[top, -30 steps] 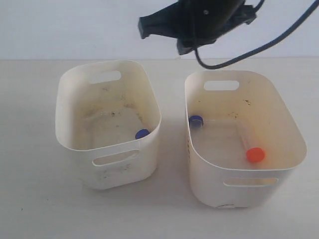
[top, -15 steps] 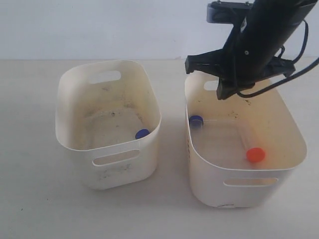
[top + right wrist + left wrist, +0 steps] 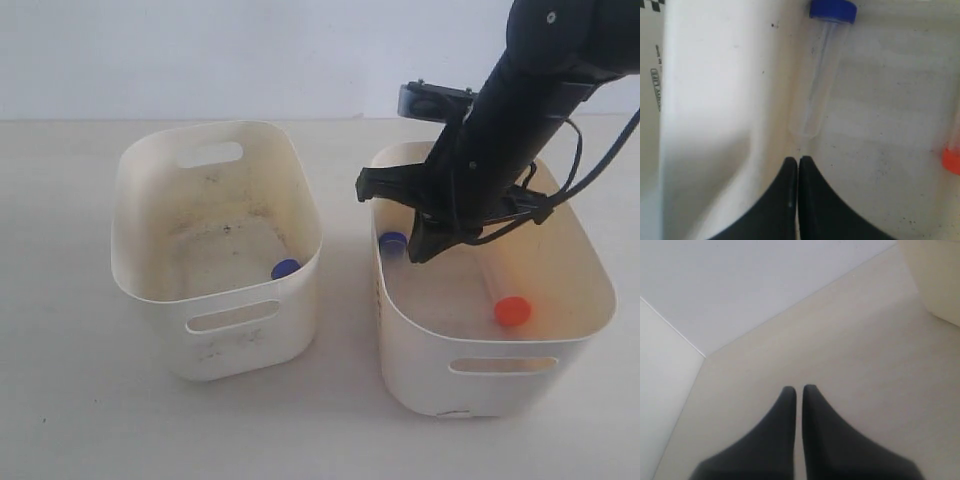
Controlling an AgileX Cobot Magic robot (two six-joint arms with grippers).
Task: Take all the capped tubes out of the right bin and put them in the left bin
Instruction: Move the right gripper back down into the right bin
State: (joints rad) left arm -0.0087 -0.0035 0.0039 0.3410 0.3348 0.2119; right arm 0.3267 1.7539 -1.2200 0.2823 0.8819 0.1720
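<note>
The wider right bin (image 3: 596, 280) holds a blue-capped tube (image 3: 393, 243) against its left wall and an orange-capped tube (image 3: 511, 309) near its front. My right gripper (image 3: 422, 248) is shut and reaches down inside this bin, beside the blue-capped tube. In the right wrist view its tips (image 3: 798, 160) sit just short of that tube's rounded end (image 3: 821, 80), along the bin wall (image 3: 710, 100), with the orange cap (image 3: 952, 161) at the edge. The narrower left bin (image 3: 150, 150) holds a blue-capped tube (image 3: 285, 268). My left gripper (image 3: 799, 388) is shut, empty, over bare table.
Both bins stand side by side on a pale table (image 3: 60, 400) with a narrow gap between them. A white wall (image 3: 200, 50) runs behind. A bin corner (image 3: 937, 280) shows at the edge of the left wrist view. Black cables (image 3: 600, 160) hang from the right arm.
The right arm has come down from above the back of the table and to the right, into the right bin next to the blue-capped tube. The tubes have not moved.
</note>
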